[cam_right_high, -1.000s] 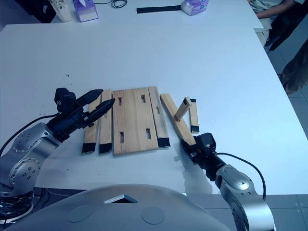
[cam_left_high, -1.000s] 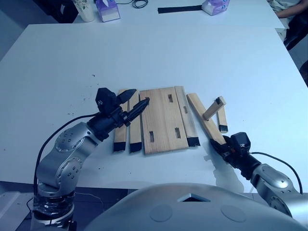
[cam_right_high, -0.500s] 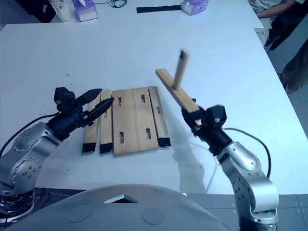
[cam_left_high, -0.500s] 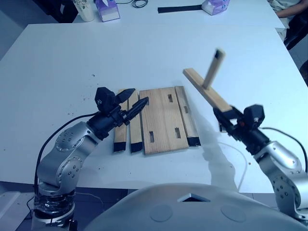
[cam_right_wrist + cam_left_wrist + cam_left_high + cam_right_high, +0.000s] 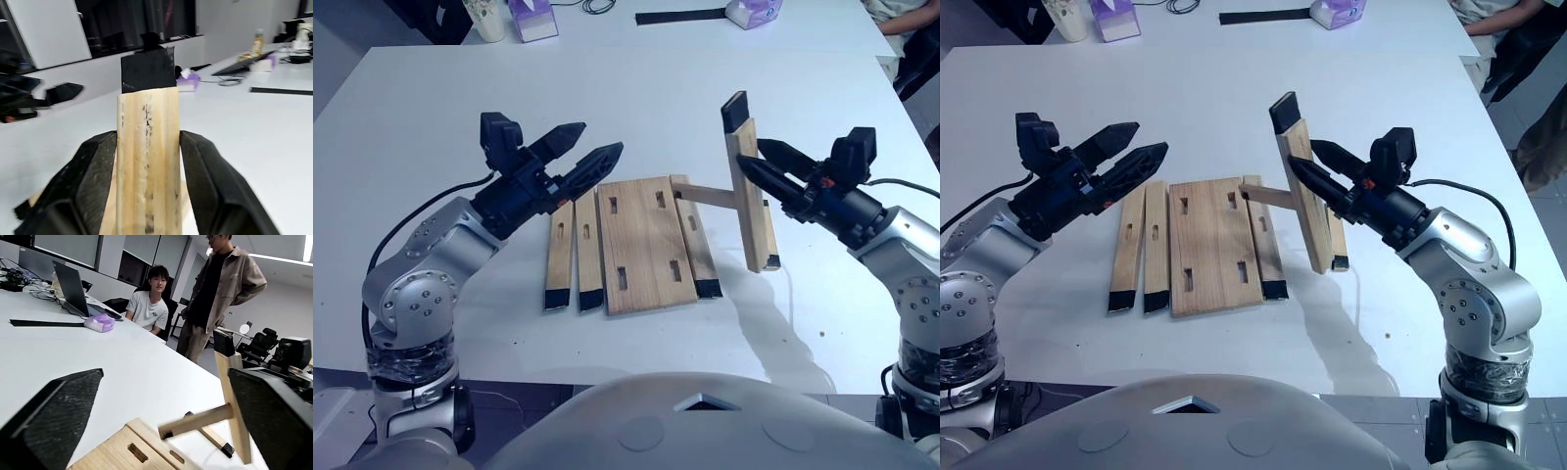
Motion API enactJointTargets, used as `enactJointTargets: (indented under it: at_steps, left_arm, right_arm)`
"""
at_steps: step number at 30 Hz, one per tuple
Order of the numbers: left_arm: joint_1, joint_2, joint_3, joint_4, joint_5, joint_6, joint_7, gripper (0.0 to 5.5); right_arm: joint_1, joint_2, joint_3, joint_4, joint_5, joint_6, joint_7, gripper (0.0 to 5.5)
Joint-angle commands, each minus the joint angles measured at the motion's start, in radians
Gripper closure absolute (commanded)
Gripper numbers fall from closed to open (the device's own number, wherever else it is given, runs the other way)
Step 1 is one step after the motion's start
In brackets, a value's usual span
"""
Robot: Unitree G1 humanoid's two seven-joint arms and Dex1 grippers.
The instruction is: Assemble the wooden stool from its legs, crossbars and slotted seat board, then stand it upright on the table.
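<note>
You have 1 leg (image 5: pixel 749 211), its crossbar (image 5: pixel 705 195) jutting sideways, held upright over the table (image 5: pixel 705 88) just right of the flat seat board (image 5: pixel 644 243), clamped in your right gripper (image 5: pixel 754 157). Your left gripper (image 5: pixel 600 138) hovers, fingers apart, above 2 loose legs (image 5: pixel 560 245) lying left of the board.

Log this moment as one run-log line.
left tool: open, raised | right tool: shut on leg, upright, crossbar attached | seat board: flat on table, slots empty | assembly: not yet done
</note>
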Motion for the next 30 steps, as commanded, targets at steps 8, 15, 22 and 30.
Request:
enactJointTargets:
  at_steps: [8, 15, 22, 30]
  left_arm:
    - [-0.003, -0.081, -0.115, -0.053, -0.058, 0.026, 0.071, 0.10]
    - [-0.183, -0.332, -0.251, 0.053, -0.215, 0.035, 0.275, 0.10]
    - [-0.237, -0.551, -0.258, 0.147, -0.308, -0.053, 0.451, 0.10]
    - [-0.308, -0.720, -0.294, 0.247, -0.300, -0.153, 0.457, 0.10]
  right_arm:
    - [-0.270, 0.109, 0.042, 0.209, -0.168, -0.130, -0.148, 3.43]
    - [-0.456, 0.231, 0.122, 0.321, -0.266, -0.191, -0.221, 3.43]
    - [-0.641, 0.352, 0.118, 0.402, -0.263, -0.255, -0.257, 3.43]
    - [-0.712, 0.469, 0.121, 0.361, -0.195, -0.233, -0.297, 3.43]
